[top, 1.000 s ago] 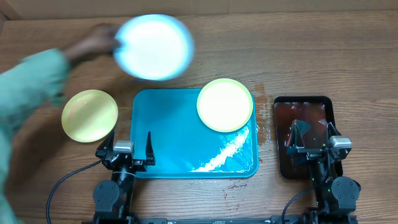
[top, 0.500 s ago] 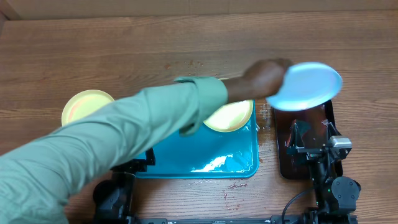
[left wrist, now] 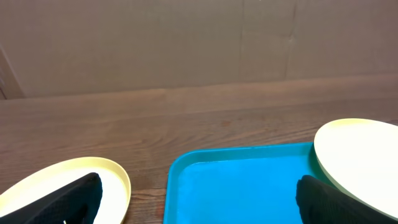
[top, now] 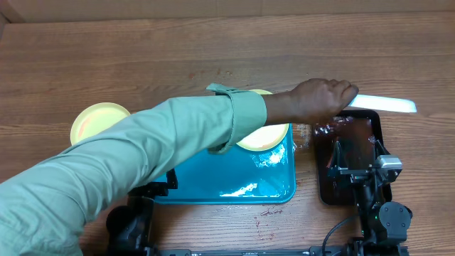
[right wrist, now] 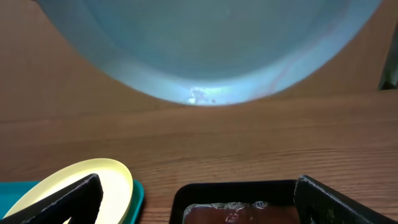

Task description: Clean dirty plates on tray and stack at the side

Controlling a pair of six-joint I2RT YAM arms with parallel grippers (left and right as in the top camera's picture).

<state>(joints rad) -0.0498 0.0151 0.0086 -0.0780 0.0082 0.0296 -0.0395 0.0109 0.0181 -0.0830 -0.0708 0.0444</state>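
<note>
Blue plate (top: 384,104) is held over the black tray (top: 318,186) by a hand (top: 323,96); left gripper (left wrist: 199,208) and right gripper (top: 357,154), gaping wide and empty, are best held clear.

Wood, plastic and cloth around my arms.

The brown table (top: 213,50) is grained wood with a dull satin finish. The large turquoise rectangular plastic tray (top: 213,178) is smooth and glossy, with a pale wet-looking streak near its front edge. The round pale yellow plastic plate (top: 266,136) on its far right corner and the second pale yellow plate (top: 96,121), on the wood left of the tray, are smooth with a soft sheen. The round light blue plastic plate (top: 384,104), right of the tray, looks glossy and slightly translucent. The small black rectangular tray (top: 323,192), also right of it, shines with reddish liquid. The pale green sleeve (top: 142,163) over the turquoise tray is matt woven cloth. The fingers (left wrist: 78,198) of my left gripper (left wrist: 199,186) are matt black.
</note>
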